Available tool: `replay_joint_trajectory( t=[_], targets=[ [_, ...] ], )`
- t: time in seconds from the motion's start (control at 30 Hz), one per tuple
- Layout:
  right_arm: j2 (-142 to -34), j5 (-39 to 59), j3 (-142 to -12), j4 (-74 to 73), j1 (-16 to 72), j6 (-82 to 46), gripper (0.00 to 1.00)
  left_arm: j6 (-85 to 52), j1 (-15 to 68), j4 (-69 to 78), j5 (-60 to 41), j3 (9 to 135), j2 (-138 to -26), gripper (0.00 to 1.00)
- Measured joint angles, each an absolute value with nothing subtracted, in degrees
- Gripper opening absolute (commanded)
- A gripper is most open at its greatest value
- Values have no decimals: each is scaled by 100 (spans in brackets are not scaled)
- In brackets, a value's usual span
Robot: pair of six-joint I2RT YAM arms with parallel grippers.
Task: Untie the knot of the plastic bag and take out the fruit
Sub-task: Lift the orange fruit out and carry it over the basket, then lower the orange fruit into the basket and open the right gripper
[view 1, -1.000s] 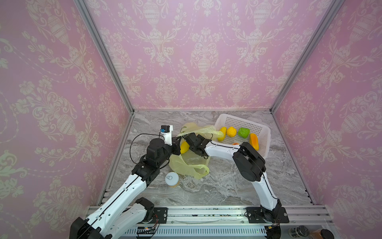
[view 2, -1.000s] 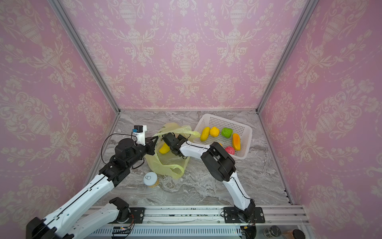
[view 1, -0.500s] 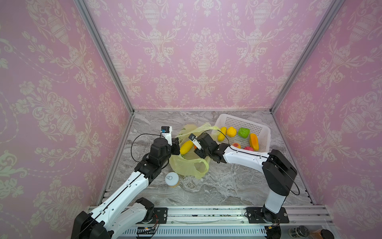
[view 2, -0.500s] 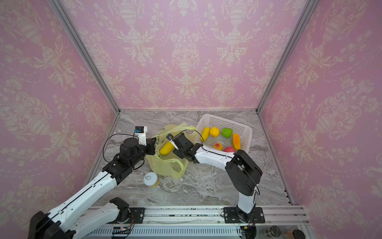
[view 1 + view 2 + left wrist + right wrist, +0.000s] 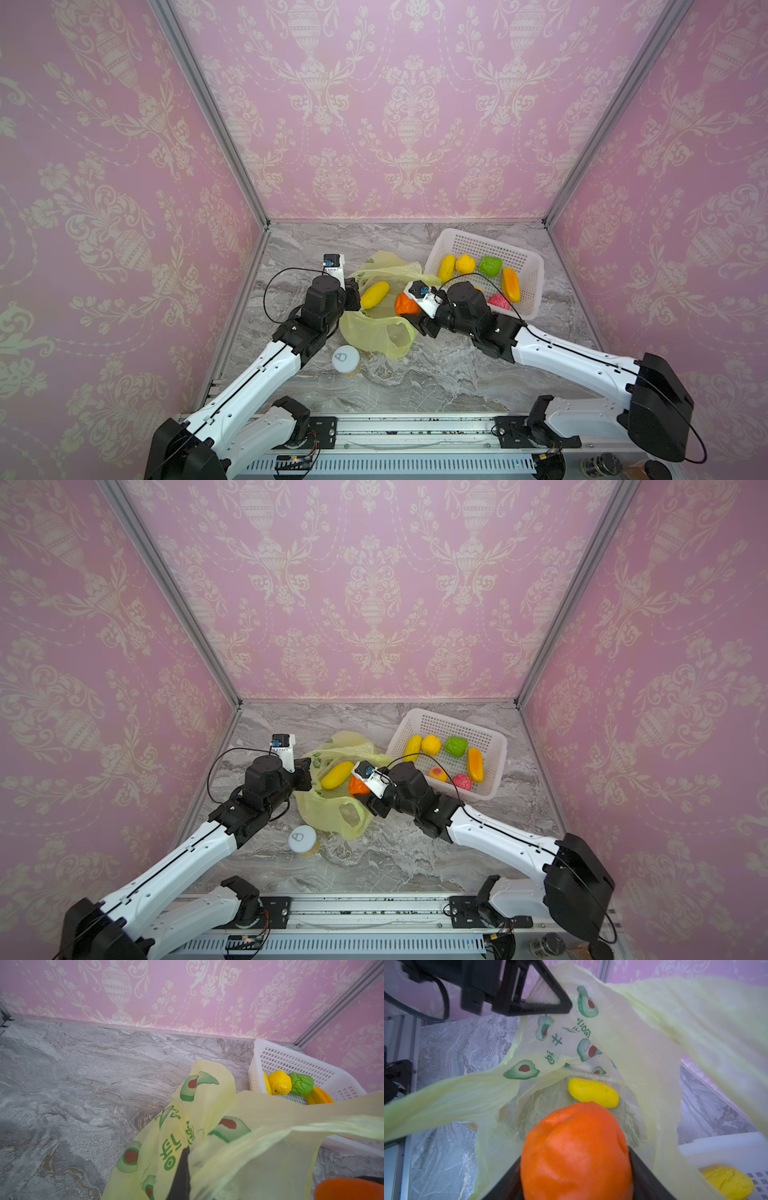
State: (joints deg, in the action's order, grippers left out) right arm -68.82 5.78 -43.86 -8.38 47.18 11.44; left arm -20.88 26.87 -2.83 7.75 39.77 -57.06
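Two white arms with black joints, left arm (image 5: 266, 370), right arm (image 5: 573, 365), black left gripper (image 5: 356, 296), black right gripper (image 5: 406, 311), thin black cable (image 5: 264, 296) looped at each wrist, white wrist camera (image 5: 333, 268) with a blue lens, silver base rail (image 5: 415, 426)

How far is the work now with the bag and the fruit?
Done: the plastic bag gapes open, and six fruits lie in the white basket. In hand: the left gripper pinches the bag's rim while the right gripper holds an orange fruit. Left: one yellow fruit inside the bag.
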Motion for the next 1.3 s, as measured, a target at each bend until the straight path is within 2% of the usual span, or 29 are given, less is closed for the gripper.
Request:
replay_joint_trajectory(
  t=[0.3,0.43,0.6,0.8,1.07,1.2,1.3],
  targets=[
    [-5478,336,-3457,-1649,3983,458,9,-2088,2687,-294,829,3981,-5712,0],
    [-5137,-193,-3177,-1933,3210,-115,9,-2088,2687,-294,832,3981,-5723,0],
    [-5273,-460,-3089,-2027,2025,-921,9,-2088,2687,-305,832,3981,-5776,0],
    [-6639,-473,-3675,-1529,1223,-1588,8,-2088,2687,-309,832,3981,-5787,0],
    [-8753,-183,-5105,-692,972,-1979,8,-2088,2687,-309,834,3981,-5787,0],
    [-9321,-84,-5365,-489,972,-2056,13,-2088,2687,-309,834,3981,-5800,0],
    [-9620,-25,-5535,-342,972,-2110,22,-2088,2687,-311,834,3981,-5843,0]
  ],
)
